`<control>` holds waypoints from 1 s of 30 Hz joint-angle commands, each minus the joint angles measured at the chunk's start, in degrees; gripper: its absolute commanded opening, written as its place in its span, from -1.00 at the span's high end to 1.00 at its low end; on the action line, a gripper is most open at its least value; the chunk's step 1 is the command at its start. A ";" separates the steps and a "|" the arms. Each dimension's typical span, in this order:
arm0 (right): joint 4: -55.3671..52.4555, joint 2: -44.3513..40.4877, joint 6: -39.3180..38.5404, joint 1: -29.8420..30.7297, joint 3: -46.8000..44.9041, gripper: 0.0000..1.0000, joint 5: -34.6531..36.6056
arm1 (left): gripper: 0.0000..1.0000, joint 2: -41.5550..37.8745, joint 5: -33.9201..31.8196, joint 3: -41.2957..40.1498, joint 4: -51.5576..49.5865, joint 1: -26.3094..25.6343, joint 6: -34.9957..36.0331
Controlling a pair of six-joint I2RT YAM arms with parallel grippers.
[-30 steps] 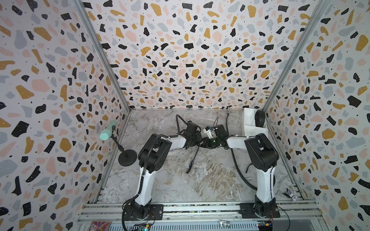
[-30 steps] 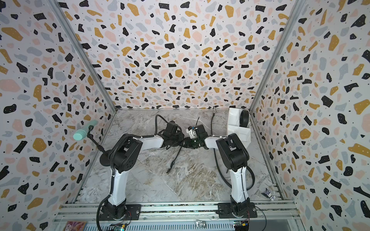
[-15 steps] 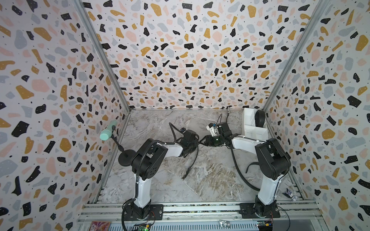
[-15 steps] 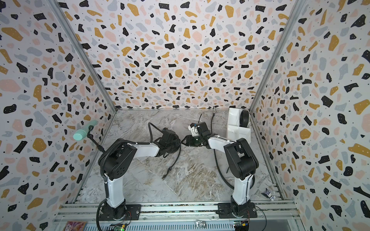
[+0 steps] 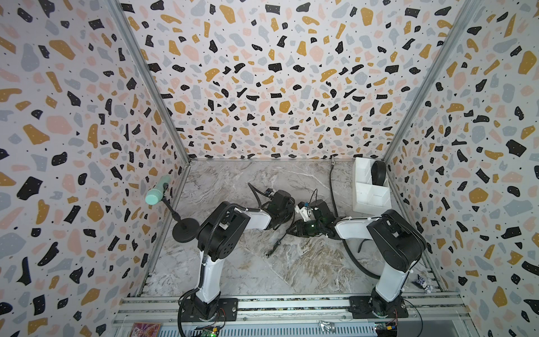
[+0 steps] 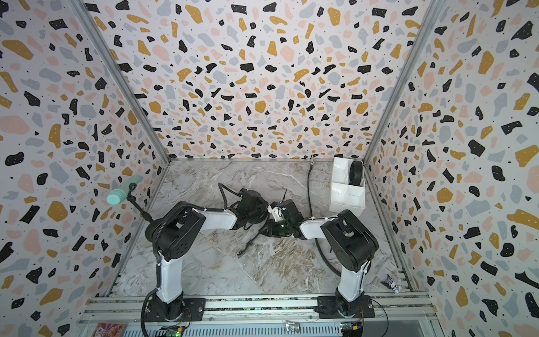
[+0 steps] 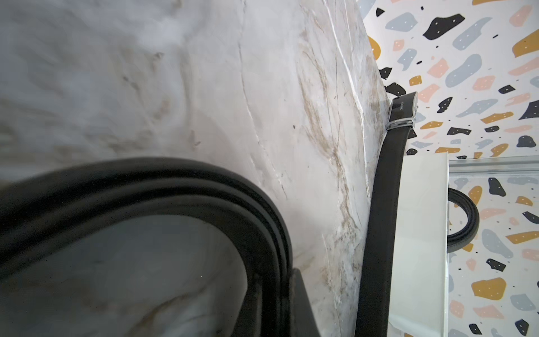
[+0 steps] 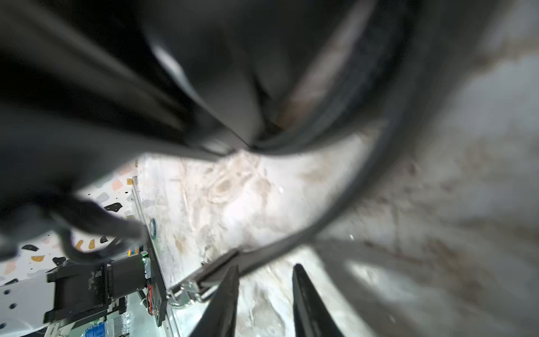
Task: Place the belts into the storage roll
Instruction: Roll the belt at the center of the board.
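In both top views the storage roll (image 5: 369,201) (image 6: 345,201) stands in the far right corner of the table (image 5: 227,181), close to the side wall. One of its far cells holds one coiled belt (image 5: 378,172) (image 6: 356,172), standing on its edge. A second belt (image 5: 331,186) (image 6: 309,183) lies in a long curve on the table just beside the box, with its end at the back wall. The thin belt (image 5: 275,245) (image 6: 248,243) is in the middle between the two arms, with its loose end on the table. I count three belts and one box: one belt inside, two outside.

In the left wrist view the thin belt's coil (image 7: 204,186) shows three layers. The left gripper (image 7: 280,291) has its fingers pressed together on these layers. The second belt (image 7: 382,218) with its black buckle (image 7: 402,109) runs along the box wall (image 7: 420,233).

The right wrist view is blurred. The right gripper (image 8: 266,267) has its fingers spread, with only table between them. The silver buckle (image 8: 189,287) lies just beside one finger.
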 commanded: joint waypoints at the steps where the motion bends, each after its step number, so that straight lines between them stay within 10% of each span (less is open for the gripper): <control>1: 6.70 1.53 1.38 -0.19 3.66 0.39 -1.00 | 1.00 2.23 4.03 -1.00 -3.82 -1.35 -1.45; 6: 1.10 -0.16 -1.04 -1.22 4.02 0.37 -1.15 | 0.99 2.01 4.49 -1.69 -4.99 -1.27 0.08; 15: -20.33 -9.89 -11.44 -7.62 4.13 0.09 1.91 | 0.27 0.76 3.64 2.23 -10.26 -1.18 3.80; 30: -24.84 -5.04 -13.84 -12.92 13.04 -0.20 5.90 | -0.31 -7.96 -6.11 6.94 -20.24 -1.18 11.33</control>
